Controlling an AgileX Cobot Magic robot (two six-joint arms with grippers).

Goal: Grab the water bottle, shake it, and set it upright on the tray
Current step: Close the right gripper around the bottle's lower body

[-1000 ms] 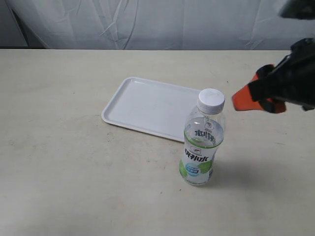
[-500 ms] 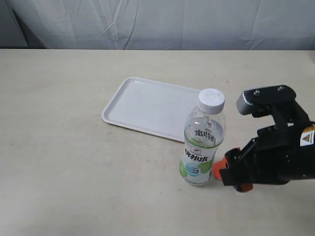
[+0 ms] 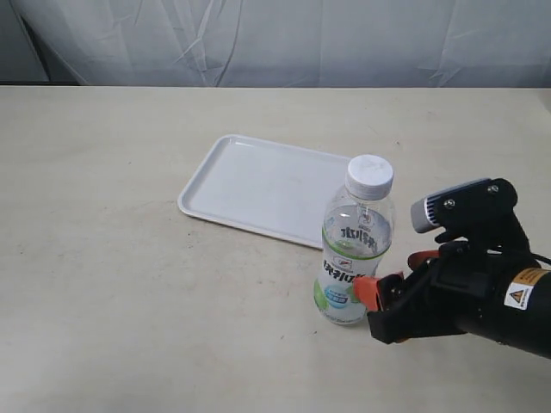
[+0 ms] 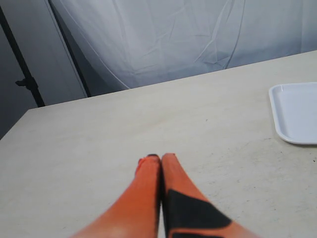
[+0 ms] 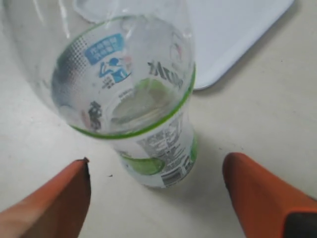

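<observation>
Right gripper [image 3: 392, 277] has dropped to water bottle [image 3: 353, 249]; fingers apart, flanking it, grasp likely next. Left gripper [image 4: 159, 159] fingers together.

Exterior view: raised, angled down across the counter [image 3: 103, 301] toward a draped backdrop [image 3: 275, 43], far enough back to take in the right tool [image 3: 387, 273]. Left wrist view: low behind the left tool [image 4: 161, 157], facing forward past its pressed-together tips — tray [image 4: 297, 114] edge ahead, off to one side. Right wrist view: close, peering down between parted fingers [image 5: 54, 198] onto the water bottle [image 5: 148, 148]. Common to all three: tray and counter.
</observation>
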